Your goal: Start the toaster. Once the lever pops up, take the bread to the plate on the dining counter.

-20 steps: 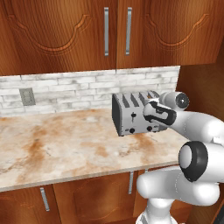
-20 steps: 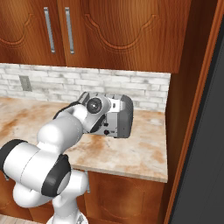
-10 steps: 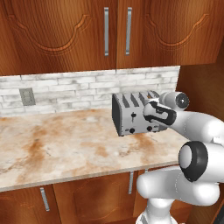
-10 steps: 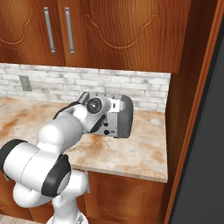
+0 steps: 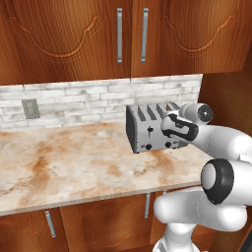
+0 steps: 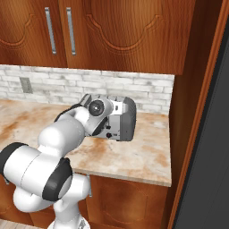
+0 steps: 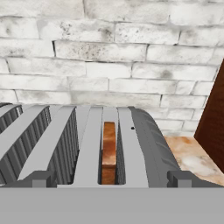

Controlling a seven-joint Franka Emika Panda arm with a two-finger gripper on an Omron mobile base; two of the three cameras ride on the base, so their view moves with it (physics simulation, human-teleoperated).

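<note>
Toaster (image 5: pixel 150 129) stands on the counter (image 5: pixel 74 162) against the brick wall, the bread (image 7: pixel 109 151) sunk upright in its rightmost slot, ready to toast. The jaws hover at the toaster's front, seemingly by a lever; their opening cannot be told.

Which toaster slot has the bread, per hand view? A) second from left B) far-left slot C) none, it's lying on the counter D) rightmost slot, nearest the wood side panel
D. In the hand view the bread stands on edge inside the toaster's rightmost slot, on the side toward the wood side panel.
</note>
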